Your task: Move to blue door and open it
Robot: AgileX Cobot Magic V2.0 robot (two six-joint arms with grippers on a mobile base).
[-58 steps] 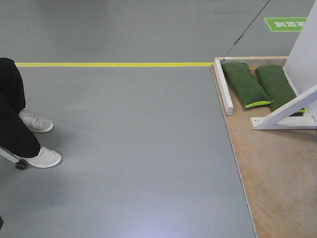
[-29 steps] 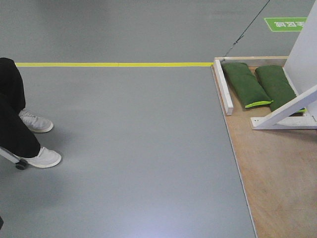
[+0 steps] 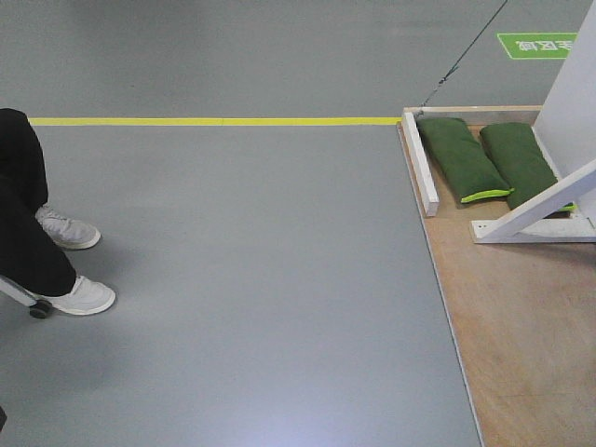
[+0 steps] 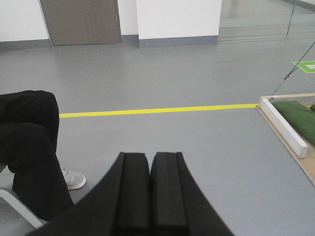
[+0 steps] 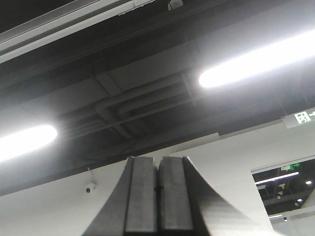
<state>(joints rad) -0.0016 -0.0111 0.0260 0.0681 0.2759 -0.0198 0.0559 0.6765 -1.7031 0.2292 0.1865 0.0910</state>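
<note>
The blue door is out of view in every frame. At the right of the front view stands a white panel [image 3: 575, 93] held by a white angled brace [image 3: 540, 207] on a wooden platform [image 3: 521, 326]. My left gripper [image 4: 149, 156] is shut with nothing between its pads, pointing over the grey floor toward a yellow floor line [image 4: 157, 110]. My right gripper [image 5: 158, 160] is shut too, empty, and points up at the ceiling and its strip lights.
Two green sandbags [image 3: 463, 156] lie on the platform behind a white wooden bar [image 3: 420, 163]. A seated person's black-trousered legs [image 3: 23, 214] and white shoes [image 3: 86, 295] are at the left, beside a chair caster. A grey door [image 4: 81, 20] is in the far wall.
</note>
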